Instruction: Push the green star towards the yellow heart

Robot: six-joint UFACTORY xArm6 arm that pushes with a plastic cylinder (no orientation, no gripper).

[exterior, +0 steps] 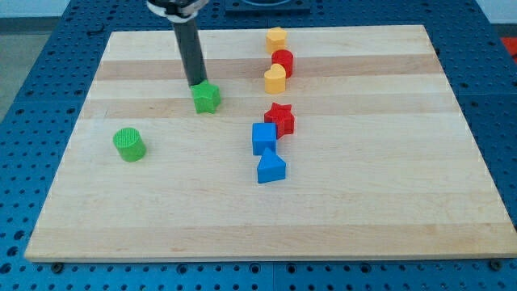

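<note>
The green star [207,98] lies on the wooden board left of centre. My tip [196,84] is at the star's upper left edge, touching or nearly touching it. The yellow heart [275,78] lies to the star's right and a little toward the view's top, just below a red cylinder [283,61].
A yellow hexagon-like block [277,38] sits at the top of the column. A red star [280,119], a blue cube [263,137] and a blue triangular block [271,168] lie below the heart. A green cylinder [129,145] sits at the view's left. The board's edge [266,252] runs along the bottom.
</note>
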